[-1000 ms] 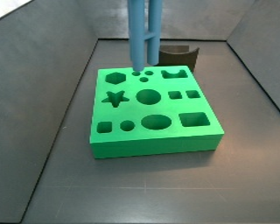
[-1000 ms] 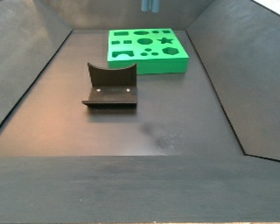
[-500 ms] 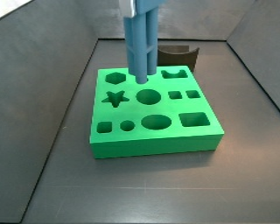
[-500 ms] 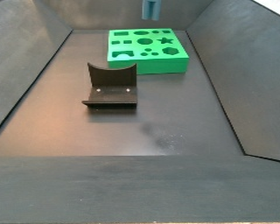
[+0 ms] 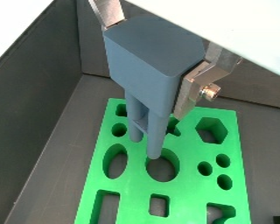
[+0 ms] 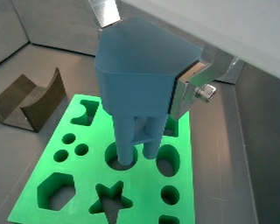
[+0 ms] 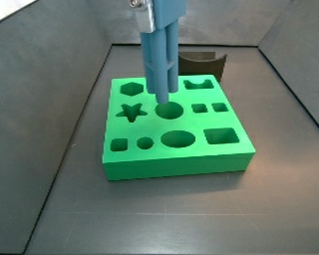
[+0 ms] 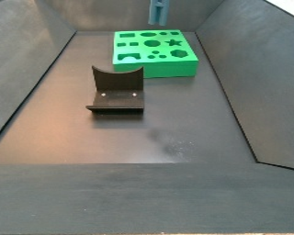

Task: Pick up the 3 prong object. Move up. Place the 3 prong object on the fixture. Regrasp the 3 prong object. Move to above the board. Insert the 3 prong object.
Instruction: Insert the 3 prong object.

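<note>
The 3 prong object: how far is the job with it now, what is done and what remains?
Done: the fixture stands empty, so pickup, placing and regrasp look finished. In hand: the gripper is shut on the 3 prong object, hanging prongs down above the board, near a round hole. Left: the insertion; in both wrist views the prongs do not yet look seated, so lowering probably remains.

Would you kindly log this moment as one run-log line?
phase: insert | gripper: shut on blue peg, above green board | prongs: over round hole | fixture: empty
</note>
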Robot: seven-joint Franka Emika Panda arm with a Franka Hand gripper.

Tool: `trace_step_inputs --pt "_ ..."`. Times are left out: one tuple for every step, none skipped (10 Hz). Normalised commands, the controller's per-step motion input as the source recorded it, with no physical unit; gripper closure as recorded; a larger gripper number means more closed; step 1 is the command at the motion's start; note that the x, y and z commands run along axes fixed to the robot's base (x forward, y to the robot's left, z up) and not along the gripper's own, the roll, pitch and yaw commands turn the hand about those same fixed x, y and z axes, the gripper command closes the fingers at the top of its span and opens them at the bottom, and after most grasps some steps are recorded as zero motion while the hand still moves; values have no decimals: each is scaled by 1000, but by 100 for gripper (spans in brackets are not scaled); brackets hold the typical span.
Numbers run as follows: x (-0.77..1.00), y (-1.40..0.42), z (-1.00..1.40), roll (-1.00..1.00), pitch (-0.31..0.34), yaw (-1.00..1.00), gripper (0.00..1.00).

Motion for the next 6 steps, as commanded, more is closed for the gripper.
trace_step_inputs --pt "0 0 -306 0 -74 1000 100" --pt "0 0 -314 0 -81 1000 100" --pt "0 0 -326 0 -86 1000 100" --pt "0 0 -326 0 -84 1000 100" --pt "0 0 -214 0 -51 1000 100" --pt "143 460 0 0 1 500 100"
